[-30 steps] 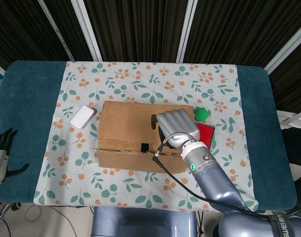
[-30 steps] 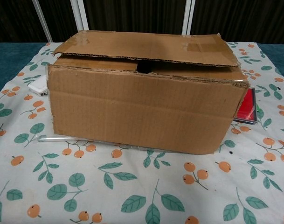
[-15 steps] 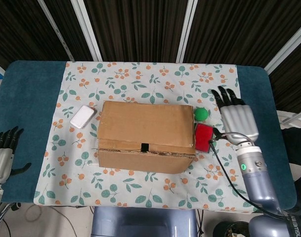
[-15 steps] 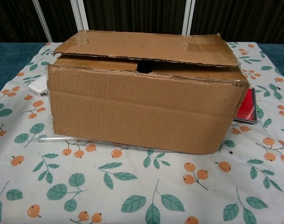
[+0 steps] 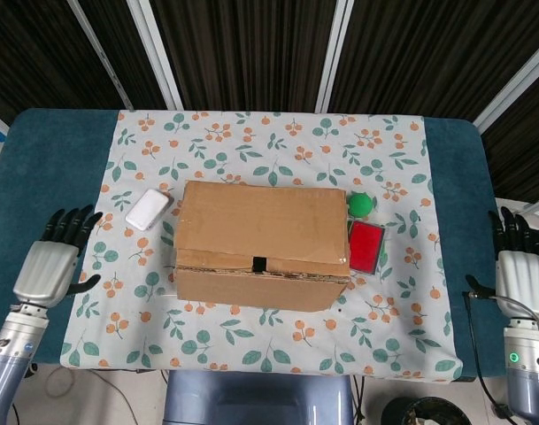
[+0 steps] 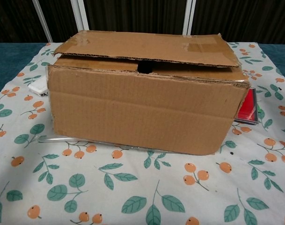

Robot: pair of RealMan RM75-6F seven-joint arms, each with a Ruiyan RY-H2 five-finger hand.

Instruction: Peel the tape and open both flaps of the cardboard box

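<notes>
In the chest view, the brown corrugated cardboard box point(image 6: 144, 98) is sitting on the white tablecloth with orange berries and green leaves point(image 6: 133, 192), its long axis running left to right across the robot's front. The far top flap point(image 6: 147, 47) is lying slightly raised over the near one, with a dark gap showing between them at the middle, and pale strips of clear tape point(image 6: 198, 47) are still sticking on the flap. In the head view, the left hand point(image 5: 50, 266) is hovering over the teal table edge, well apart from the box, with its fingers spread and holding nothing. The right hand point(image 5: 521, 270) is doing the same at the opposite edge, also released and empty, and it seems a little farther from the box than the left one. The box is lying between the two hands, so each hand probably needs to move inward toward its own end. Beyond the box's left corner a small white rectangular case point(image 5: 148, 210) is resting, and by its right side a flat red square object point(image 5: 367, 245) and a small green ball point(image 5: 360, 204) are lying.
</notes>
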